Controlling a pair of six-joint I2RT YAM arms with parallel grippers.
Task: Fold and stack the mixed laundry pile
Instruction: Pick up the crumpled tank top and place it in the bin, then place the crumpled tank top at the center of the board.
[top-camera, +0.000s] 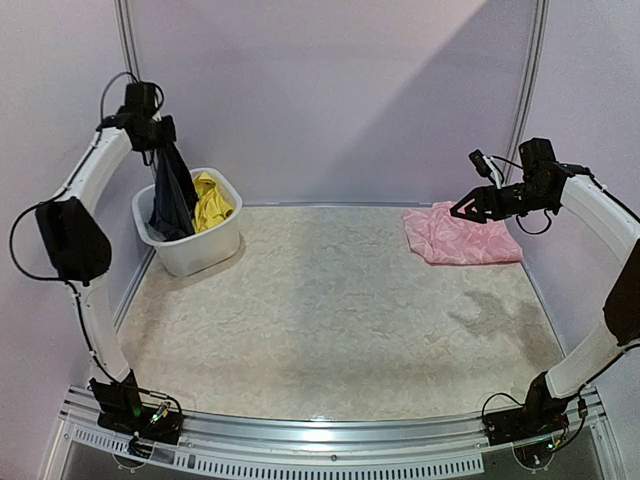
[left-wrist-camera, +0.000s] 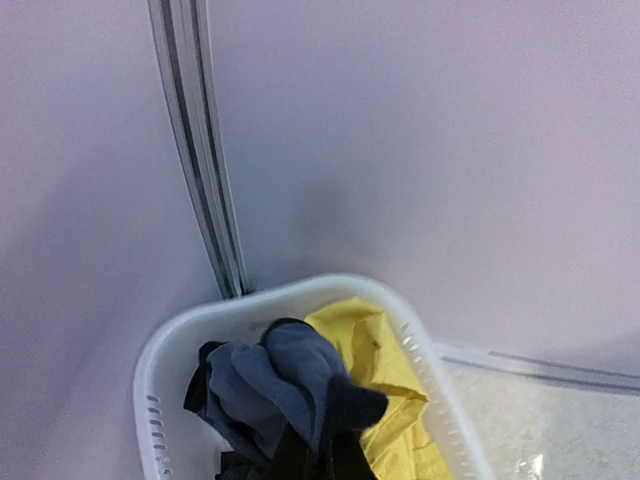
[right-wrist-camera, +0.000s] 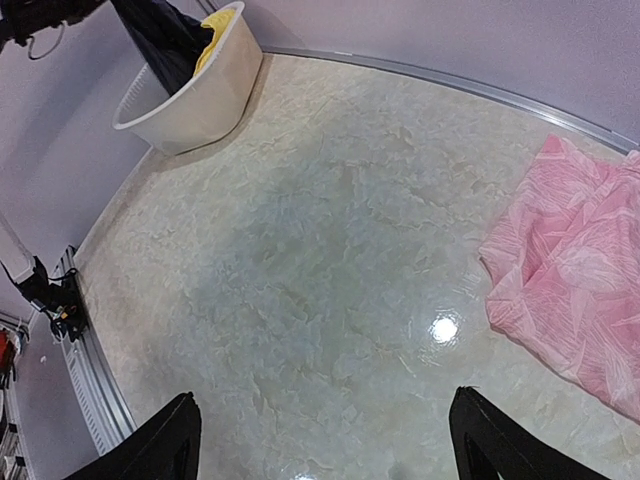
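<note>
Left gripper (top-camera: 160, 142) clamped on navy top (top-camera: 172, 195), which hangs down into white tub (top-camera: 200, 255).
Yellow piece (top-camera: 212, 203) lies in tub beside it. Right gripper (top-camera: 465, 210) wide, empty, hovers just beside pink piece (top-camera: 460, 238), flat at bench (top-camera: 330, 320) far right.

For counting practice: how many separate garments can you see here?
3. A navy garment hanging from the left gripper into the white tub; yellow garment in that tub; pink garment far right on the table. More may be hidden.
</note>
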